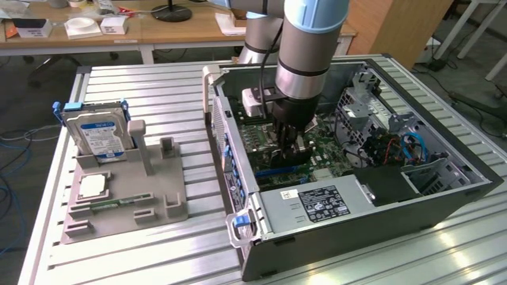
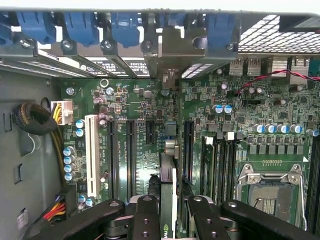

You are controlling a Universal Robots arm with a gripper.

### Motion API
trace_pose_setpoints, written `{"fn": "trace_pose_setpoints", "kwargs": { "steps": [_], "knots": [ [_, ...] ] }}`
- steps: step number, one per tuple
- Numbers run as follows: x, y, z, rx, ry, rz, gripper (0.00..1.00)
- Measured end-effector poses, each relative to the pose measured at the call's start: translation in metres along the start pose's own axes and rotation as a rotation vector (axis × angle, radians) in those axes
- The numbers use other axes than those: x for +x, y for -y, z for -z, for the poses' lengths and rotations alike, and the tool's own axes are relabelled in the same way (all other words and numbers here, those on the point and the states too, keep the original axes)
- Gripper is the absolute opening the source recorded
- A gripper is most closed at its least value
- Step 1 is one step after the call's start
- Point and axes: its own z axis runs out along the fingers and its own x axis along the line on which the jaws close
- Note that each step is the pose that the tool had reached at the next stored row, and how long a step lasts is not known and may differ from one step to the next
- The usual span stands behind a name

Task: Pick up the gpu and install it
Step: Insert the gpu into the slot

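My black pincer (image 2: 167,207) grips the slim green-board gpu (image 2: 168,175) edge-on above the green motherboard (image 2: 150,125), mid-install; seating needs straight alignment with 1 slot.

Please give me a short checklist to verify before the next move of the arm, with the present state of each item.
1. gpu held edge-on between the fingers: ok.
2. gripper inside the open computer case, over the motherboard: ok.
3. Card's end bracket at the rear slot opening: not yet.
4. Card edge seated fully in an expansion slot: cannot tell.
5. hard drive and processor chip on the gray holder outside the case: ok.
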Motion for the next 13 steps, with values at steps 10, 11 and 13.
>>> {"fn": "trace_pose_setpoints", "kwargs": {
  "steps": [10, 11, 13],
  "knots": [
    [-0.0002, -0.0032, -0.0006, 0.0046, -0.0001, 0.000, 0.26],
    [-0.0003, -0.0033, -0.0006, 0.0046, 0.0000, 0.000, 0.26],
    [-0.0002, -0.0034, -0.0007, 0.0046, -0.0001, 0.000, 0.26]
  ]
}}
